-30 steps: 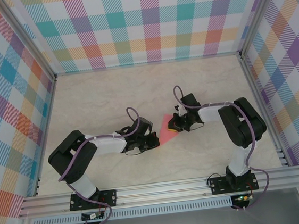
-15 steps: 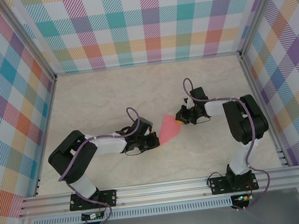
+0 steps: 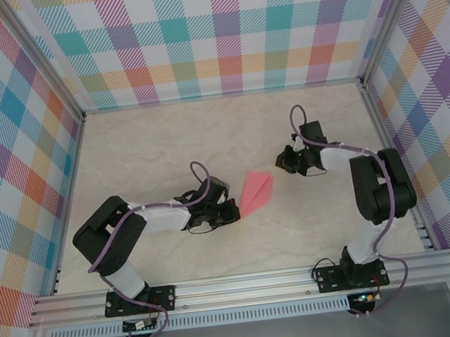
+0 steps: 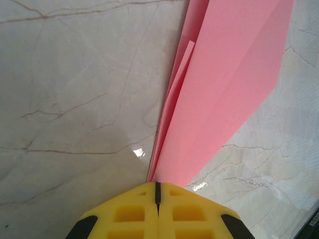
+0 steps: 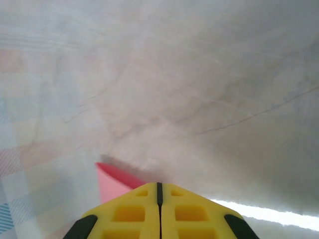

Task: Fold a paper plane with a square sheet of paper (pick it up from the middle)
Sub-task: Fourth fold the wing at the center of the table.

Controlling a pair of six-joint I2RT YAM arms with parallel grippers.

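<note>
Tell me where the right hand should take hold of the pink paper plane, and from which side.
Probably the middle of the paper plane, coming in low from the right. The left hand pinches the narrow nose, and the tail's free edge points toward the shut right hand, which must open first.

My yellow end effector (image 4: pixel 157 186) at bottom centre, pressed closed on the narrow end of the pink paper plane (image 4: pixel 229 89), folded layers widening toward the upper right, pale veined bench (image 4: pixel 75 99) beneath
</note>
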